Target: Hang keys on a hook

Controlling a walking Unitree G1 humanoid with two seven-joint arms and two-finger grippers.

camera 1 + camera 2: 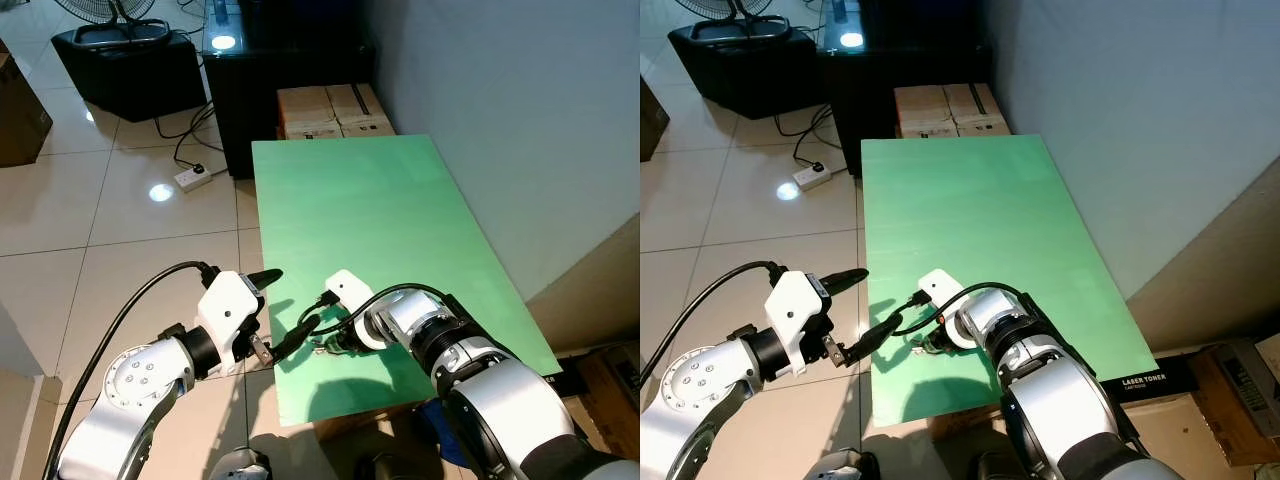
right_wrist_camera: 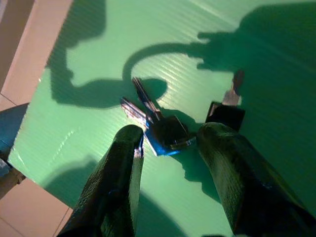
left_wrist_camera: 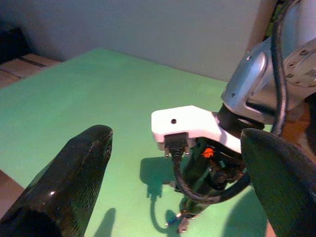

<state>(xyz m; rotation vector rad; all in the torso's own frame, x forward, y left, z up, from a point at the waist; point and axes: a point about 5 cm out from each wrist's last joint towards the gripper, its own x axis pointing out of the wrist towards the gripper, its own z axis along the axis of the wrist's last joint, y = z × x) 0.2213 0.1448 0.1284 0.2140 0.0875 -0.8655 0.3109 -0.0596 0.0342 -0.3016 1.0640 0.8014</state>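
Reaching down at the near edge of the green table [image 1: 400, 200], the right gripper [image 2: 170, 143] stands over a small bunch of keys [image 2: 158, 126], its two black fingers spread a moderate way apart and straddling the dark key heads — nothing is gripped yet. The keys lie flat on the tabletop near its near-left corner, just under the right wrist [image 1: 395, 320]. In the right wrist view their blades fan away from the fingers toward the table's edge, so the long axis runs from the heads between the fingers out to the tips; a separate small black tag [image 2: 226, 114] with a metal end lies just beside them.

The step in hand looks to be the pick-up, not the hanging — the next move likely calls for lowering a touch and closing on the heads without pushing the flat keys away.

The left gripper [image 1: 283, 312] hovers at the table's left edge, beside the right wrist, fingers wide apart and holding nothing.

Farther off, cardboard boxes [image 1: 330, 110] sit beyond the table's far end. No hook can be made out.
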